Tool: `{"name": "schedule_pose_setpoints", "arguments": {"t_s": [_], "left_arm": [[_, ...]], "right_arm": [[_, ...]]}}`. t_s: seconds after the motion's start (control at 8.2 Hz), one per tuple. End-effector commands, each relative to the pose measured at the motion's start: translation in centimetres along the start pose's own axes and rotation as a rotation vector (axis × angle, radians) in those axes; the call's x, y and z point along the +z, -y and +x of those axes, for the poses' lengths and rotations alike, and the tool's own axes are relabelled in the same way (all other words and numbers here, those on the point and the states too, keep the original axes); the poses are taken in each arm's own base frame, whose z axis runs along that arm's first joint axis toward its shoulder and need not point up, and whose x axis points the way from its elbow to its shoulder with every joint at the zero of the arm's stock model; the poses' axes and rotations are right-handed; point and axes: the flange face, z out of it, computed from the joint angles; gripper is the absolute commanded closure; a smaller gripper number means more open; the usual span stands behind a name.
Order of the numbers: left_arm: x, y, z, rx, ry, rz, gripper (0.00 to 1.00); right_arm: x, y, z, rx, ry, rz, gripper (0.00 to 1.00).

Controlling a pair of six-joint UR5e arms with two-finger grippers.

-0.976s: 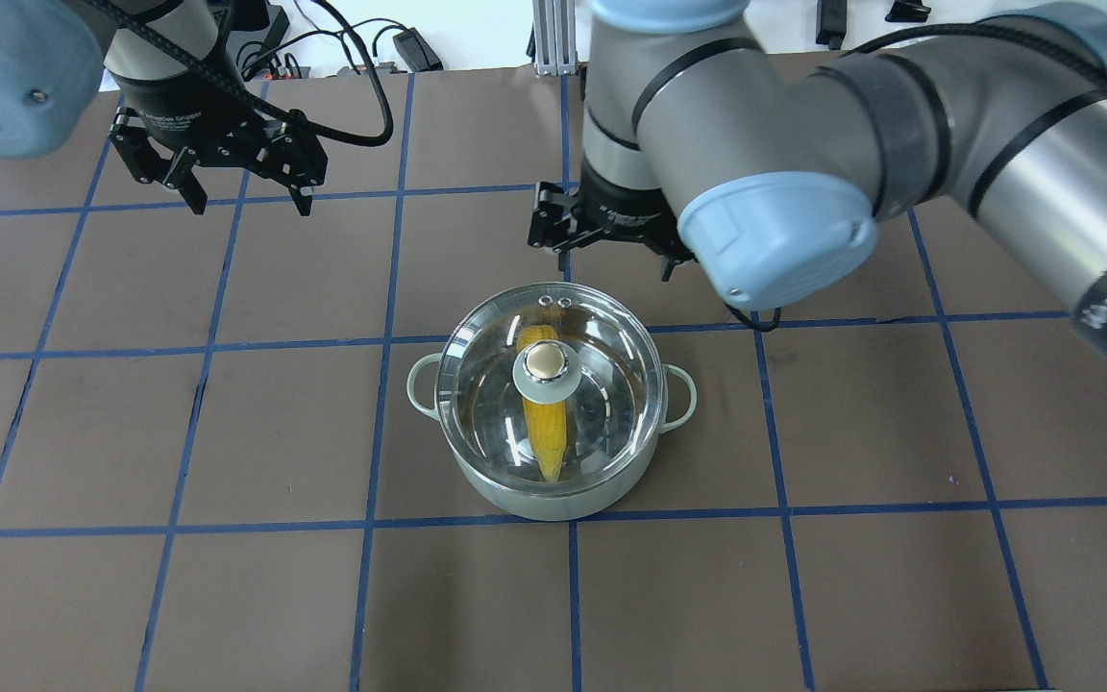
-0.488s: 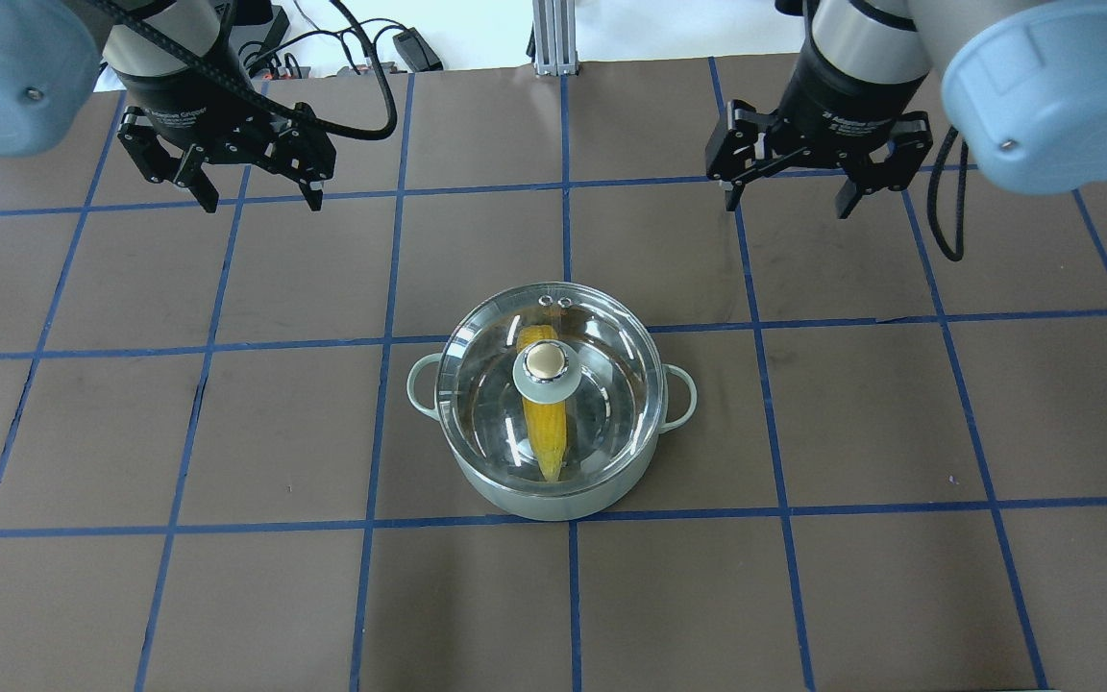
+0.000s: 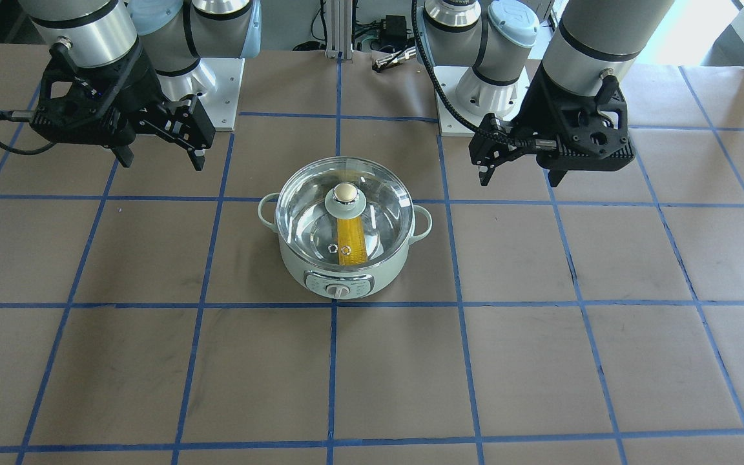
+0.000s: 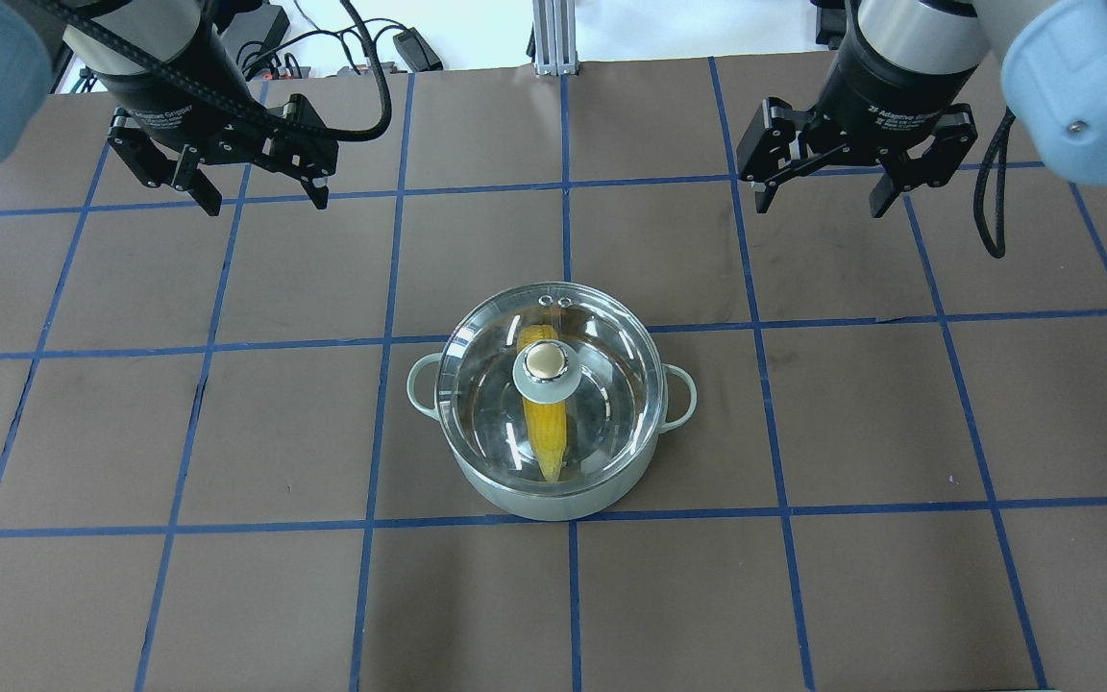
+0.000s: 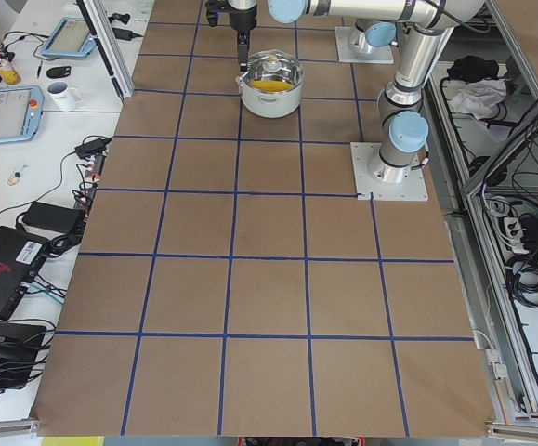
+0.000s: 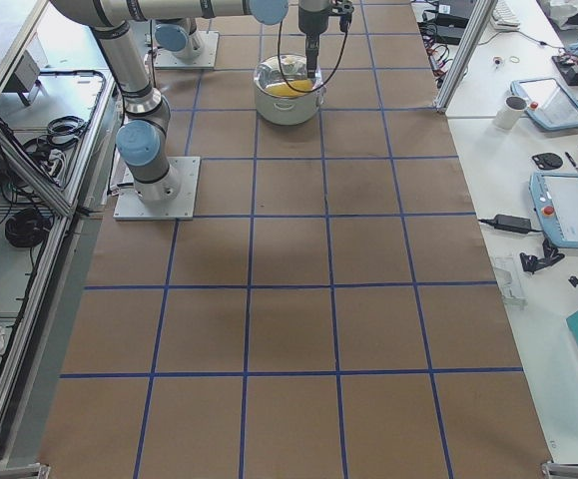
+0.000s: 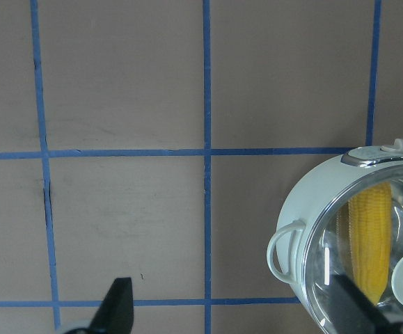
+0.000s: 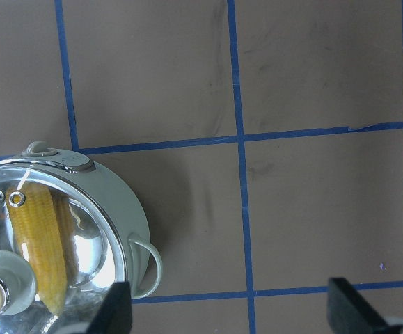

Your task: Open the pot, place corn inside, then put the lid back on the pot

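"Adaptive Gripper" on right pincer (image 4: 820,208)

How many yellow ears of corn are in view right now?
1. The yellow ear of corn lies inside the round mint-green pot, under its clear glass domed lid; the knob hides part of it.

Overhead camera is looking forward and down on the table (image 4: 131,596), front camera is facing back from across it; end cameras are watching from afar, wrist cameras are looking down close, all sharing the pot (image 4: 553,502).
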Motion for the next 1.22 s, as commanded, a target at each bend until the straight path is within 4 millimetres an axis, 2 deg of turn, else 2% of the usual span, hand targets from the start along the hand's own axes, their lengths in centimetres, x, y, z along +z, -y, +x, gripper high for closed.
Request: {"name": "schedule_pose_setpoints", "arguments": {"t_s": [0.0, 1.1], "left_arm": [[0.95, -0.66, 0.00, -0.002, -0.002, -0.015, 0.00], [1.35, -0.27, -0.12, -0.002, 0.003, -0.017, 0.00]], "right_arm": [[-0.48, -0.35, -0.27, -0.002, 0.010, -0.011, 0.00], [-0.01, -0.38, -0.19, -0.004, 0.002, -0.027, 0.00]]}}
